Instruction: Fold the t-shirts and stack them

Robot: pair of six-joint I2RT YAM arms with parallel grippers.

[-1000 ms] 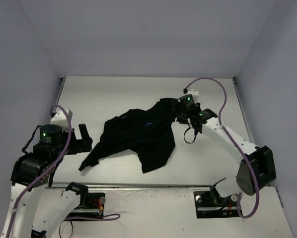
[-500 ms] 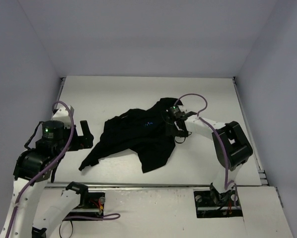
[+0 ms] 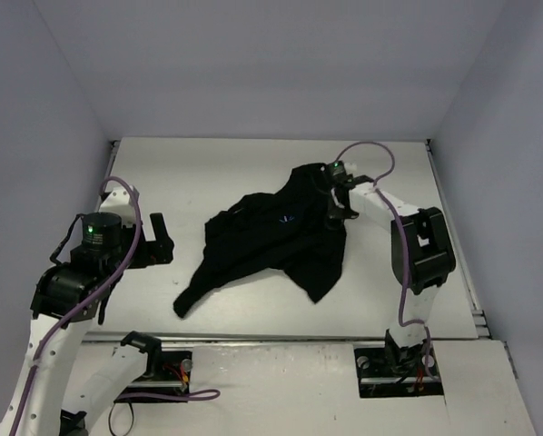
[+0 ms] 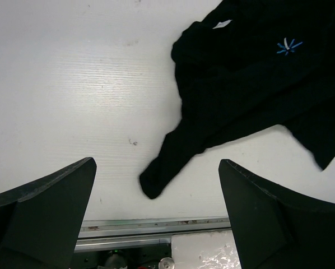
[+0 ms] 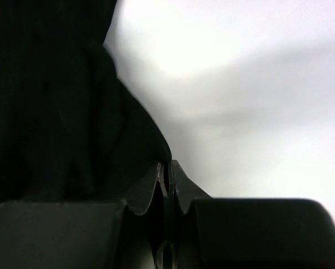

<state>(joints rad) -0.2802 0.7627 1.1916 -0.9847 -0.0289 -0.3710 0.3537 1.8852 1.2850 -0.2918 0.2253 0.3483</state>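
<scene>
From where I stood, the black t-shirt [image 3: 271, 245] lay in a crumpled heap about mid-table [image 3: 208, 173], a little right of centre. Its small blue logo [image 4: 289, 46] faced up and one sleeve [image 4: 162, 168] trailed toward the near edge. The right gripper [image 3: 330, 195] sat at the shirt's far right edge, its jaws clenched together with the dark cloth running right into them, so I took it to be pinching the hem or shoulder. The left gripper [image 3: 160, 238] hovered over bare table well apart from the shirt, jaws spread wide and holding nothing. This looked like the spreading-out step, with folding not yet begun. Next, the left gripper would need to take an opposite edge so both could pull the shirt flat.
</scene>
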